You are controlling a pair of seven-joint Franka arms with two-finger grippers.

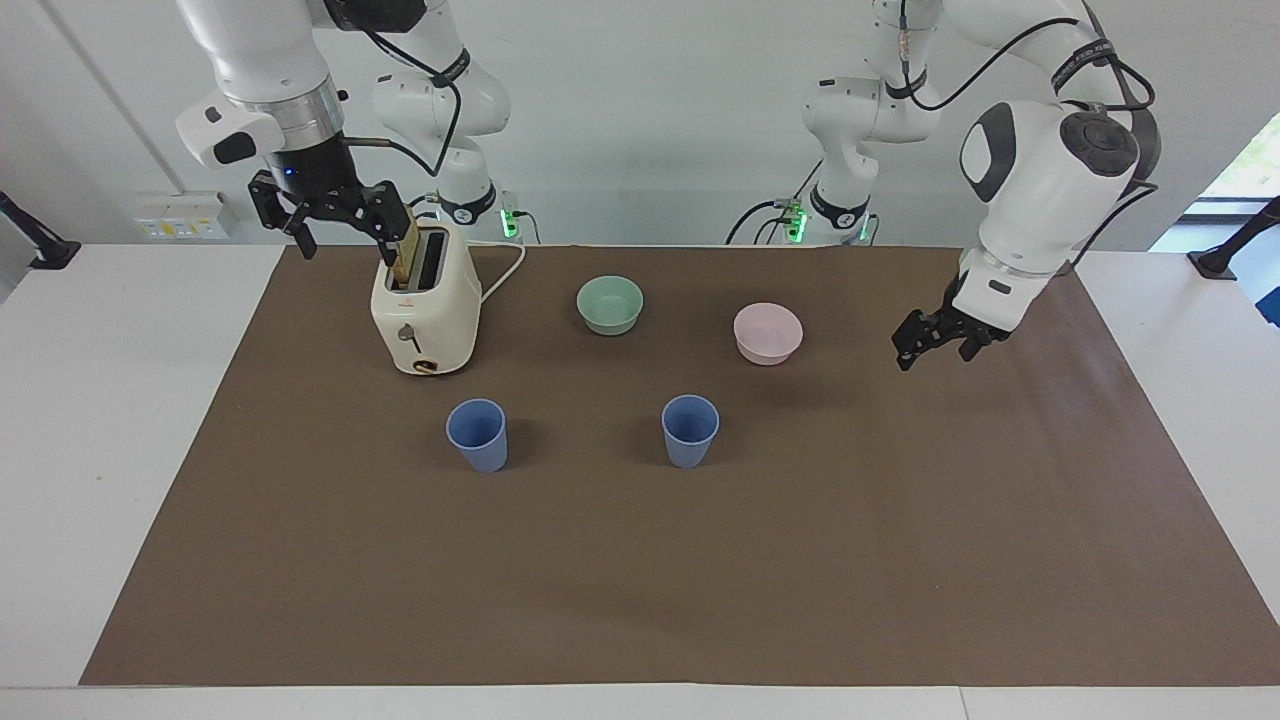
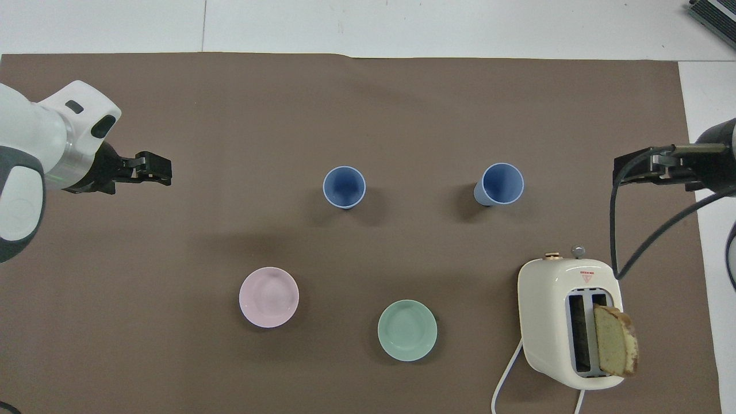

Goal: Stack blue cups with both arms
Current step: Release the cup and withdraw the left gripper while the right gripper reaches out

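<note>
Two blue cups stand upright and apart on the brown mat. One cup (image 1: 690,431) (image 2: 344,187) is near the middle. The other cup (image 1: 477,434) (image 2: 500,184) is toward the right arm's end, farther from the robots than the toaster. My left gripper (image 1: 933,345) (image 2: 156,168) is open and empty, raised over the mat toward the left arm's end, well away from both cups. My right gripper (image 1: 340,218) (image 2: 635,171) is open and empty, held high over the mat's edge beside the toaster.
A cream toaster (image 1: 425,310) (image 2: 569,322) with a bread slice (image 2: 615,348) in one slot stands at the right arm's end. A pale green bowl (image 1: 610,304) (image 2: 407,330) and a pale pink bowl (image 1: 768,332) (image 2: 268,296) sit nearer to the robots than the cups.
</note>
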